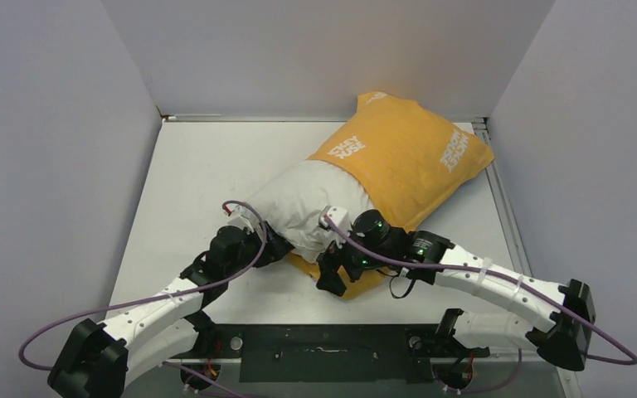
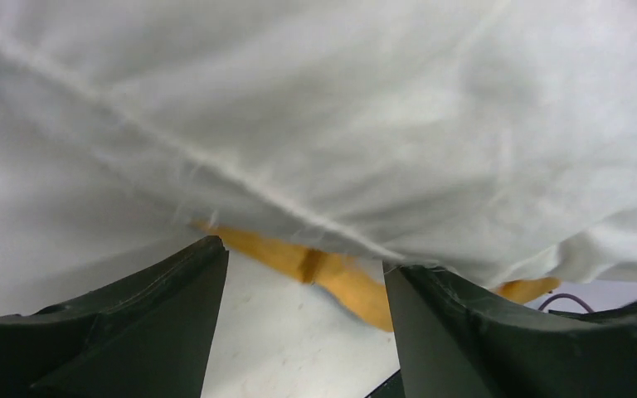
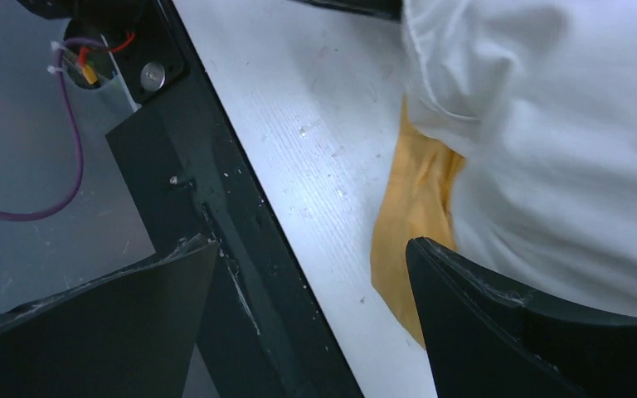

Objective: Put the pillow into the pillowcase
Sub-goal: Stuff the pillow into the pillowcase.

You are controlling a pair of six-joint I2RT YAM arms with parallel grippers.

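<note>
From the top view, the pillow [image 1: 303,207] lies on the table [image 1: 191,182] with its far half inside the pillowcase [image 1: 406,153]. Its long axis runs from the near left to the far right corner, and the bare white end points back toward the arms. The left gripper [image 1: 272,247] sits at that bare end. The right gripper [image 1: 333,278] is just beside it, over the orange flap that pokes out beneath the pillow. Both are close, but the left one lines up better with the axis for a push. In the left wrist view, the pillow [image 2: 340,108] fills everything ahead of and above the left gripper [image 2: 303,255]. A strip of pillowcase [image 2: 332,278] shows under the pillow. The jaws stand apart with nothing between them. In the right wrist view, the right gripper [image 3: 313,245] is also wide open and empty. The pillowcase [image 3: 410,207] edge lies flat on the table just inside its right finger, with the pillow [image 3: 547,124] bulging over that edge. The black base rail [image 3: 216,207] lies to the left.
</note>
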